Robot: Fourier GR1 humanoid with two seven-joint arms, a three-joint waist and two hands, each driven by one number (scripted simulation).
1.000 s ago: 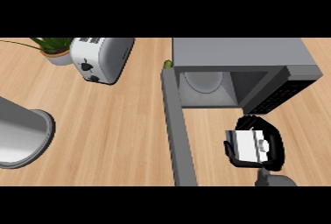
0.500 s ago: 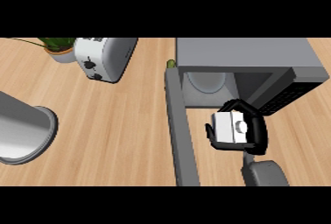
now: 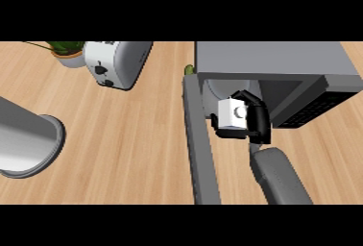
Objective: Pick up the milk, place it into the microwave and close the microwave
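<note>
The white milk carton (image 3: 232,114) hangs at the mouth of the open microwave (image 3: 273,62), my right hand (image 3: 255,116) shut on it with black fingers curled round its sides. The carton is partly past the front edge of the microwave's cavity. The microwave's door (image 3: 200,149) stands swung open toward me, seen edge-on as a long grey bar left of the hand. My right forearm (image 3: 280,178) comes in from the lower edge. My left hand shows nowhere.
A silver toaster (image 3: 117,62) stands at the back left, with a potted plant (image 3: 67,53) beside it. A large grey pot (image 3: 25,144) sits at the left edge. Bare wooden counter (image 3: 127,139) lies between pot and microwave door.
My right hand has carried the milk carton forward and to the left, from the counter in front of the microwave up to its open cavity.
</note>
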